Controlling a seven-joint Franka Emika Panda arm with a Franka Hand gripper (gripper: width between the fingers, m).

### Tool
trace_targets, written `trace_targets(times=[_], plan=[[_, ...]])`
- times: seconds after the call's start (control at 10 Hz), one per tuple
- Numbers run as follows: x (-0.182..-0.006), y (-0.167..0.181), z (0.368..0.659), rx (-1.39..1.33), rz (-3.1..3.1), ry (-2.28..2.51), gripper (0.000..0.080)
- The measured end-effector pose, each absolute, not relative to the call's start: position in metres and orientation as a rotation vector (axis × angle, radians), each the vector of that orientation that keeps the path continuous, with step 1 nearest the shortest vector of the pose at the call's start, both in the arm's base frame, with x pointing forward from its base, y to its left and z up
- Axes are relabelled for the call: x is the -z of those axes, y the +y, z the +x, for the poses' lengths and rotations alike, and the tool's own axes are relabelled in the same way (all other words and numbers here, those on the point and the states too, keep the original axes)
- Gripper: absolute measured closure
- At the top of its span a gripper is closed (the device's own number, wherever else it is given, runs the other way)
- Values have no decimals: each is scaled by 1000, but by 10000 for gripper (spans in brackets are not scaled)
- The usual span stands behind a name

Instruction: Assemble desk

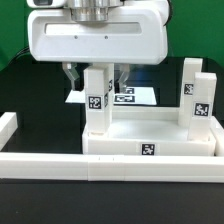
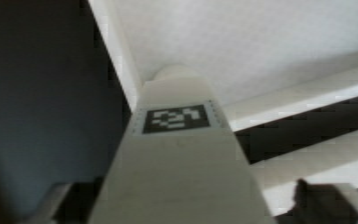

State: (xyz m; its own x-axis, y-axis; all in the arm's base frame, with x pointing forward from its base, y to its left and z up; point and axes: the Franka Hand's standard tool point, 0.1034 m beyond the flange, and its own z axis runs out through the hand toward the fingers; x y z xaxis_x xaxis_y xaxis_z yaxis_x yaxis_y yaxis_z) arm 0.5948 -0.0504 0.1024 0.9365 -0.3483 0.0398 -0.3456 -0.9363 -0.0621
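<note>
One leg (image 1: 97, 100) stands between my gripper (image 1: 96, 80) jaws, which look parted, not gripping. Rigid, light, slick plastic, I judge; clamp its flat upper sides.

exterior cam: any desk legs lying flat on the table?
No. All three visible legs, one under the gripper and two at the right, stand upright on the tabletop.

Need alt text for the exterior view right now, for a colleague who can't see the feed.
The robot's hand straddles the top of an upright white leg standing at one corner of the white tabletop, its fingers either side. Two more tagged legs stand at the exterior view's right, and the marker board lies behind the hand.
</note>
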Motion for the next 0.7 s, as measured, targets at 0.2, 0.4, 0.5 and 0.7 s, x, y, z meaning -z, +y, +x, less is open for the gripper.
trace_targets(times=[0.2,0.4,0.5,0.7], plan=[[-102,-51,595,78,-3038,545,514],[-102,-51,595,78,-3038,545,512],[-102,-51,595,77,-3033,571,512],[-102,-50,595,74,-3011,653,512]])
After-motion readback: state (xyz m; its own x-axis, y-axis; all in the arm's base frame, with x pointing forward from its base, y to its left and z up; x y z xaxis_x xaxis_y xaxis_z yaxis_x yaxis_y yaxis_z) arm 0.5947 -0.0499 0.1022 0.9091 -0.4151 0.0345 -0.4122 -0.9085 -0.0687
